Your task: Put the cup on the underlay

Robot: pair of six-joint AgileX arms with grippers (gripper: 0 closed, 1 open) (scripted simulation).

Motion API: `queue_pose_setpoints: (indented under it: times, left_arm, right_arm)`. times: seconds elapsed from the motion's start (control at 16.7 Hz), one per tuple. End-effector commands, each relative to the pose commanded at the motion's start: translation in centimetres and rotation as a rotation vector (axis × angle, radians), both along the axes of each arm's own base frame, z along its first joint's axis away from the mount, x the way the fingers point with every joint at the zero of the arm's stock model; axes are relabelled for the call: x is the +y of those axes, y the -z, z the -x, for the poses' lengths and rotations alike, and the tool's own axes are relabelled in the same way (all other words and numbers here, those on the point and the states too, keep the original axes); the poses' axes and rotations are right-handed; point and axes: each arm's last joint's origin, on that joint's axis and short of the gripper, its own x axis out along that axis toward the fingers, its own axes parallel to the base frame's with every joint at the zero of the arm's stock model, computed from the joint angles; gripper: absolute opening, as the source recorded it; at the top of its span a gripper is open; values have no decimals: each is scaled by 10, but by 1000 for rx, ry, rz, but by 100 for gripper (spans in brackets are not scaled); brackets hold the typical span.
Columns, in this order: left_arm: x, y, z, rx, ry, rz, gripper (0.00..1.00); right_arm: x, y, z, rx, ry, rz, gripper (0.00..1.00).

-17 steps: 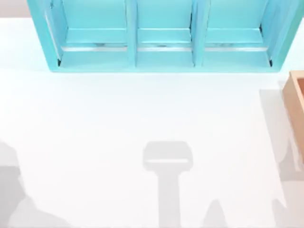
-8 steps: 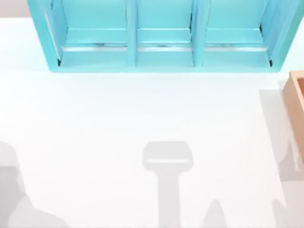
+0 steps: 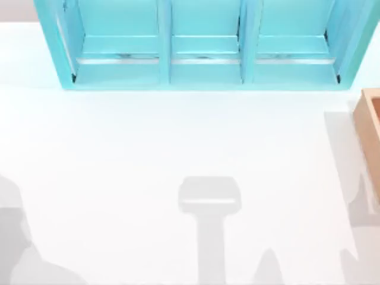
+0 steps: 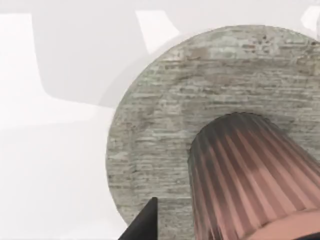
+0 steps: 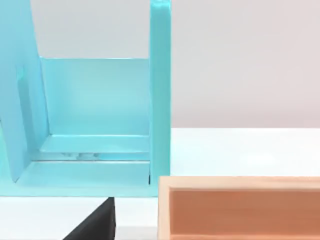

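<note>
The cup [image 4: 250, 175], reddish-brown with ribbed sides, stands on the underlay [image 4: 165, 110], a round grey woven mat, in the left wrist view. My left gripper [image 4: 227, 236] sits around the cup. One black finger [image 4: 146, 226] shows beside the cup with a small gap to its side, so the gripper looks open. A black finger [image 5: 97, 224] of my right gripper shows low in the right wrist view, near the wooden box and away from the cup.
A light blue shelf unit [image 3: 202, 53] with three bays spans the back of the white table. A wooden box [image 3: 371, 127] sits at the table's right edge. Arm shadows fall on the left, middle and right of the table front.
The arm shadow at the table's left front has shifted slightly. Nothing else has moved.
</note>
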Motion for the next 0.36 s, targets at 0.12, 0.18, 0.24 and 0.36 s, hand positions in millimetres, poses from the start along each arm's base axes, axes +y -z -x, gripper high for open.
queue_pose_setpoints:
  times: [0.12, 0.18, 0.24, 0.36]
  left_arm:
    - [0, 0, 0, 0, 0, 0, 100]
    - [0, 0, 0, 0, 0, 0, 100]
    - [0, 0, 0, 0, 0, 0, 100]
    - [0, 0, 0, 0, 0, 0, 100]
  right_arm:
    - [0, 0, 0, 0, 0, 0, 100]
    - [0, 0, 0, 0, 0, 0, 100]
    - [0, 0, 0, 0, 0, 0, 100]
    - [0, 0, 0, 0, 0, 0, 100]
